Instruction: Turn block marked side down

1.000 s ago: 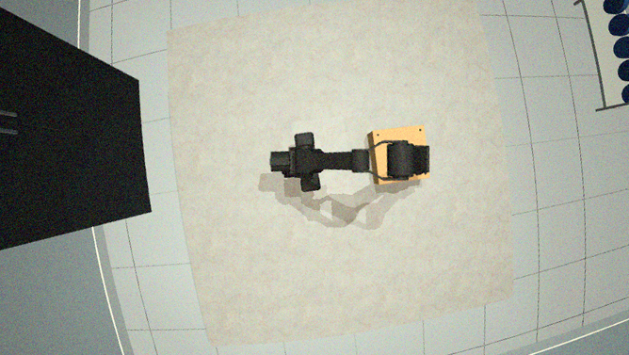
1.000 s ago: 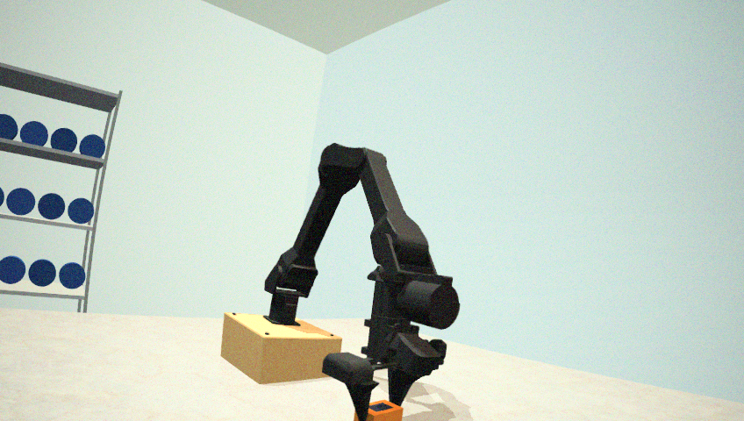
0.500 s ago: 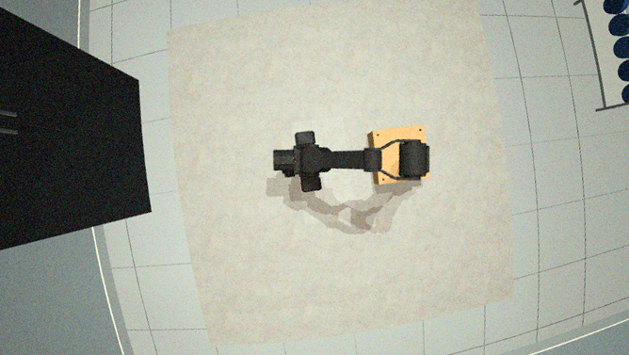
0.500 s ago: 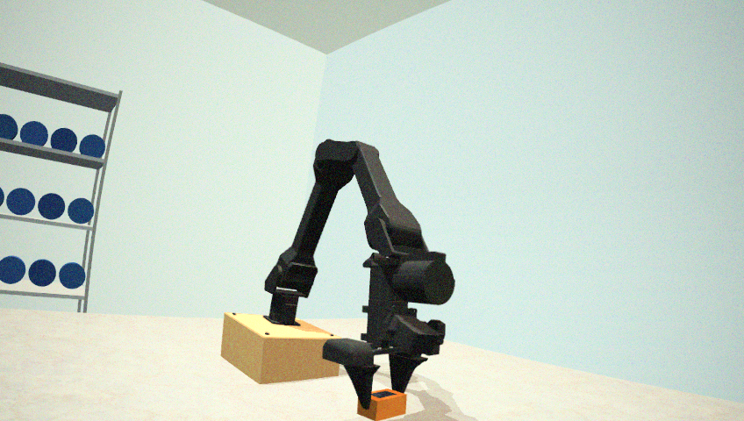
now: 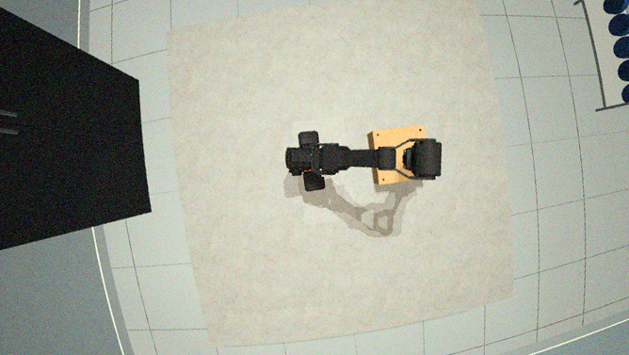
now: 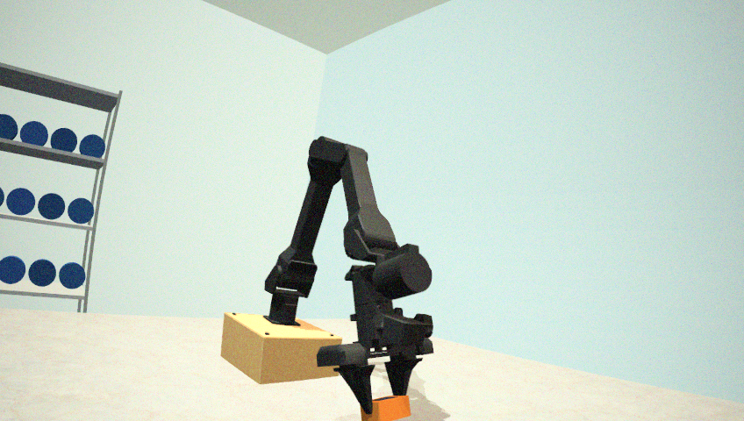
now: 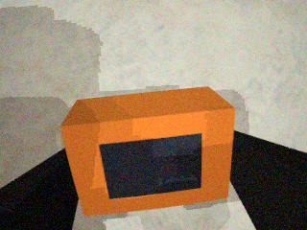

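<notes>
The orange block (image 6: 396, 409) (image 7: 144, 207) has a dark rectangular mark (image 7: 151, 168) on one face. That face points up towards the wrist camera; a thin part of the mark also shows on top in the exterior view. My gripper (image 5: 309, 161) (image 6: 385, 403) (image 7: 149, 147) points down and is shut on the block, one black finger at each end. The block's underside is hidden and cut off by the frame edge in the exterior view, so its height over the table (image 5: 239, 249) (image 6: 104, 365) is hard to tell. In the top view the hand covers nearly all of it.
The arm stands on a tan wooden base box (image 5: 399, 132) (image 6: 297, 360), close behind the gripper. A shelf (image 6: 62, 91) with blue round items is in the background. A large black surface (image 5: 27, 158) lies beyond the table's left edge in the top view.
</notes>
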You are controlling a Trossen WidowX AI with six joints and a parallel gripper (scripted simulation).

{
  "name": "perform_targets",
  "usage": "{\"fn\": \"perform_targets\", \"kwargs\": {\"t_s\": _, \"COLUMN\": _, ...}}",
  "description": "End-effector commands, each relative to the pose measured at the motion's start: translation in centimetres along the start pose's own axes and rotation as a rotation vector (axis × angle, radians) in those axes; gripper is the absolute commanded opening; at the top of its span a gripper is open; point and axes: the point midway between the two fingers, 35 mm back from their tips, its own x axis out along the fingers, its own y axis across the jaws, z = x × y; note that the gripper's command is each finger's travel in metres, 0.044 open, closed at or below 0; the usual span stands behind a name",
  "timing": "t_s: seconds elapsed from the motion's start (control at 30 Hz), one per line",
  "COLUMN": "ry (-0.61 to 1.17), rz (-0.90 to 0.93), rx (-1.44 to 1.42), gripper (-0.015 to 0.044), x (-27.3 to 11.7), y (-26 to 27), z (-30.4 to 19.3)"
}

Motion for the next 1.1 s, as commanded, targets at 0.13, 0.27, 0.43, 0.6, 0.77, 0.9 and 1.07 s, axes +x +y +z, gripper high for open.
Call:
{"fn": "perform_targets", "kwargs": {"t_s": 0.13, "ry": -0.126, "rz": 0.002, "rx": 0.001, "gripper": 0.0, "x": -0.3, "y": 0.1, "z": -0.2}}
{"fn": "perform_targets", "kwargs": {"t_s": 0.27, "ry": -0.191, "rz": 0.002, "rx": -0.001, "gripper": 0.0, "x": -0.6, "y": 0.1, "z": -0.4}}
{"fn": "perform_targets", "kwargs": {"t_s": 0.43, "ry": -0.231, "rz": 0.002, "rx": -0.002, "gripper": 0.0, "x": -0.8, "y": 0.1, "z": -0.5}}
{"fn": "perform_targets", "kwargs": {"t_s": 0.6, "ry": -0.278, "rz": 0.001, "rx": -0.002, "gripper": 0.0, "x": 0.2, "y": 0.0, "z": -0.3}}
{"fn": "perform_targets", "kwargs": {"t_s": 0.77, "ry": -0.344, "rz": 0.0, "rx": -0.001, "gripper": 0.0, "x": 1.4, "y": -0.1, "z": -0.1}}
{"fn": "perform_targets", "kwargs": {"t_s": 0.9, "ry": -0.398, "rz": 0.0, "rx": -0.001, "gripper": 0.0, "x": 2.1, "y": -0.2, "z": 0.0}}
{"fn": "perform_targets", "kwargs": {"t_s": 1.07, "ry": -0.464, "rz": -0.001, "rx": -0.001, "gripper": 0.0, "x": 2.8, "y": -0.2, "z": -0.1}}
